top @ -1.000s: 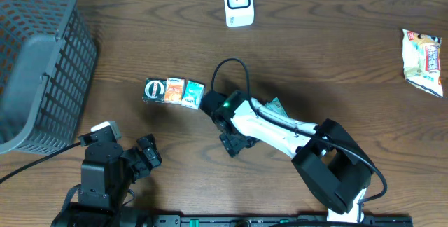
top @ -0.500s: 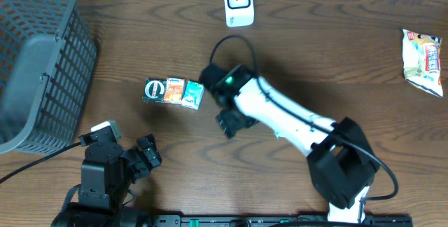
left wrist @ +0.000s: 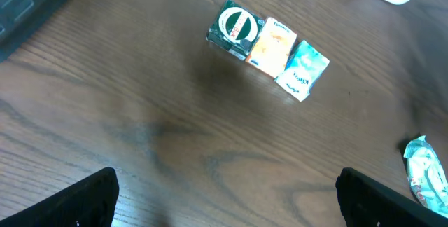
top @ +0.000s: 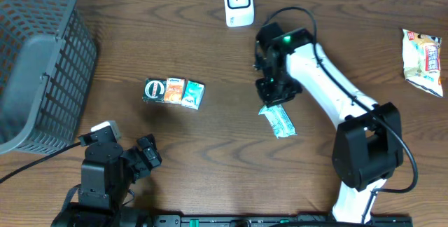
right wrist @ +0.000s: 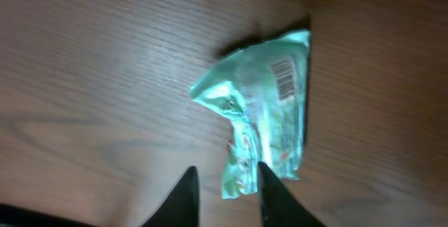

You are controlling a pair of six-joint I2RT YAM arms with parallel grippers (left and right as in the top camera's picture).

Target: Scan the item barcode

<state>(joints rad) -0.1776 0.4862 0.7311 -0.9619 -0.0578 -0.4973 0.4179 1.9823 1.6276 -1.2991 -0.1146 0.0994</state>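
Note:
A crumpled teal packet (top: 278,120) lies flat on the wooden table, and its barcode (right wrist: 283,80) faces up in the right wrist view. My right gripper (top: 273,92) hovers above the packet's far end. Its fingers (right wrist: 185,195) are drawn close together, with a slim gap between them and nothing held. The white scanner (top: 238,3) stands at the table's far edge. My left gripper (left wrist: 227,199) rests wide open and empty at the front left (top: 143,155).
A shrink-wrapped row of three small boxes (top: 173,92) lies left of centre, also in the left wrist view (left wrist: 269,48). A grey mesh basket (top: 42,59) fills the far left. A snack bag (top: 423,59) lies at the right edge.
My right arm swung from beside the three-box pack to the right and back, uncovering the teal packet. Its jaws narrowed from wide open. The left arm stayed still.

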